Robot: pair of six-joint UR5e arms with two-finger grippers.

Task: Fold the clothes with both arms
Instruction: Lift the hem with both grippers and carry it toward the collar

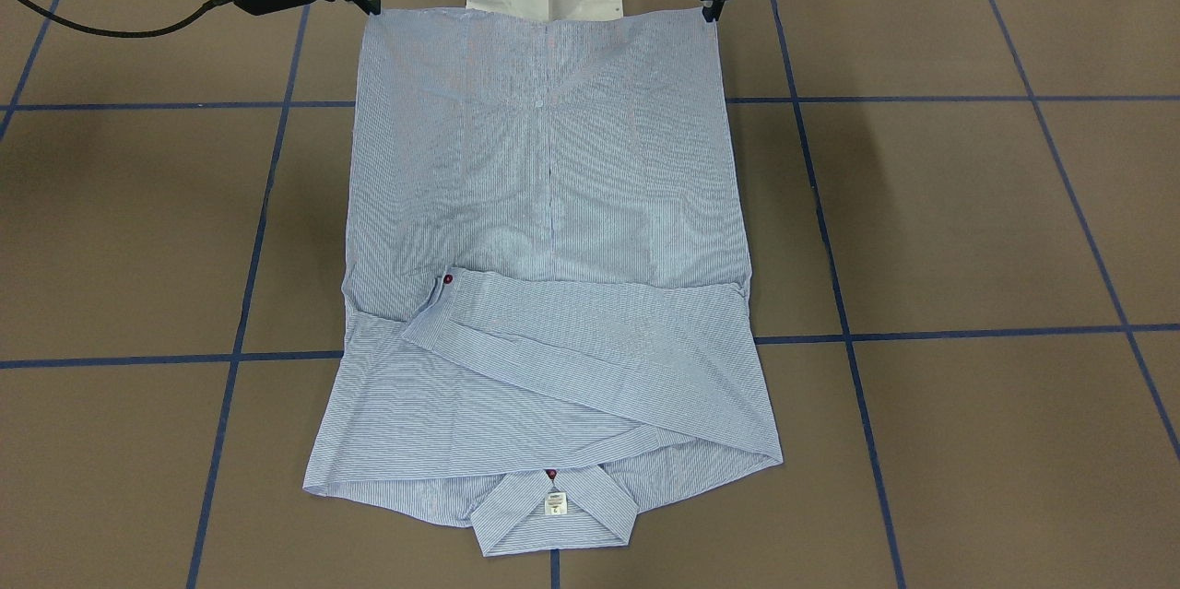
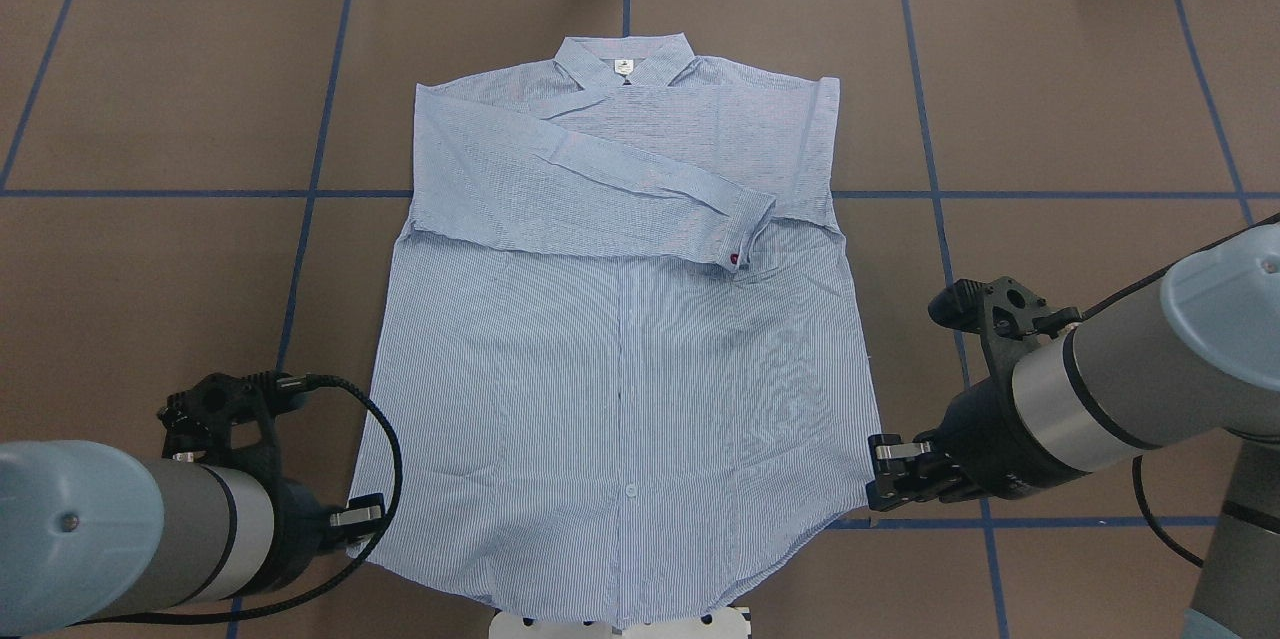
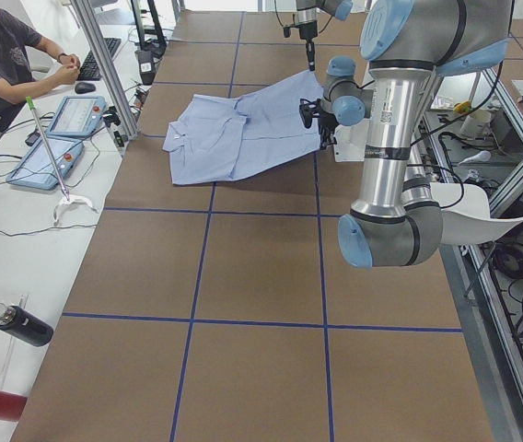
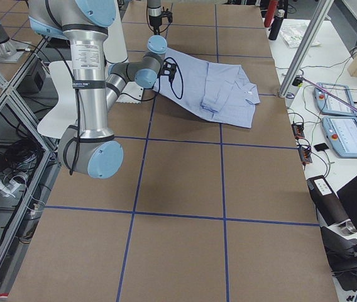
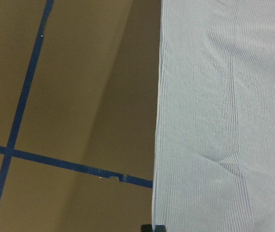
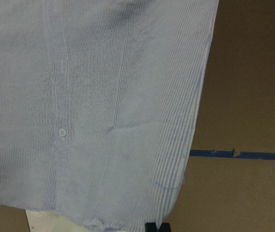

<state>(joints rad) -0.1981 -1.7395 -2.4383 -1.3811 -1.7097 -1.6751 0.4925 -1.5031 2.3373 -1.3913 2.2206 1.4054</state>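
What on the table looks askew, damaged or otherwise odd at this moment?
Nothing looks damaged or spilled. The only uneven thing is the upper folded sleeve: it crosses the chest of the shirt on a slant, so its cuff lies nearer the hem than its shoulder end does.

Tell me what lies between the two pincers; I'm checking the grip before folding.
Only the shirt: its lower part stretches from the left pincer to the right pincer, with a pale button near the middle. The overhead view shows it.
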